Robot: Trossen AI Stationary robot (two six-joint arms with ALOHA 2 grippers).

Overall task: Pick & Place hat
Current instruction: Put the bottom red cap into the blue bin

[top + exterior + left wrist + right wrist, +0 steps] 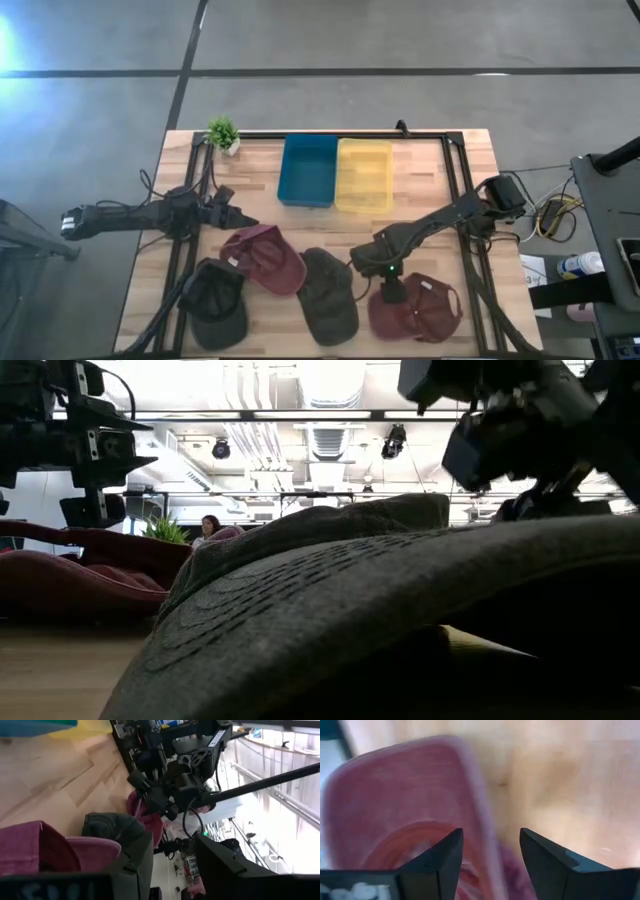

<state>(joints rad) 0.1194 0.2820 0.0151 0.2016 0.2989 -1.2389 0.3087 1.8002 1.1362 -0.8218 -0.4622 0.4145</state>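
Note:
Several caps lie on the wooden table: a maroon cap (265, 258), a black cap (215, 300), a dark olive cap (328, 295) and a second maroon cap (420, 312) at the near right. My right gripper (392, 290) is open and points down over this second maroon cap. In the right wrist view its fingers (490, 840) stand on either side of the cap's brim edge (470, 795). My left gripper (243, 220) is open and empty, level above the table, just beyond the first maroon cap (40, 852).
A blue bin (308, 170) and a yellow bin (364, 175) stand side by side at the table's far middle. A small potted plant (222, 132) stands at the far left corner. The olive cap (350, 610) fills the low view. A person shows far behind the table.

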